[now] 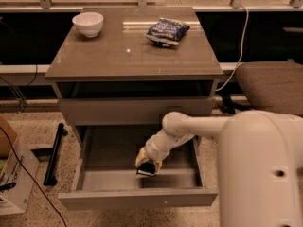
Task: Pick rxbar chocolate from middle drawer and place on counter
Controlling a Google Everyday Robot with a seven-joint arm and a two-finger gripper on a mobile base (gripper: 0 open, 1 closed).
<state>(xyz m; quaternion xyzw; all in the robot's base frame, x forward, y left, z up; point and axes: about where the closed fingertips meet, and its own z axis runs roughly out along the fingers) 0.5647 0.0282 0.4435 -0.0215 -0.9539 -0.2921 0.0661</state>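
Observation:
The middle drawer (104, 181) stands pulled open at the bottom of the cabinet, grey inside. My gripper (147, 166) is inside it, over its front middle, and is shut on the rxbar chocolate (147, 170), a small dark bar with a pale edge held a little above the drawer floor. The white arm (203, 126) reaches in from the right. The counter (118, 56), a glossy grey-brown slab, is above.
A white bowl (88, 23) sits at the counter's back left and a crinkly blue-white snack bag (166, 31) at its back right. A shut drawer front (118, 110) is above the open one. A padded chair (274, 86) is right, a cardboard box (14, 174) left.

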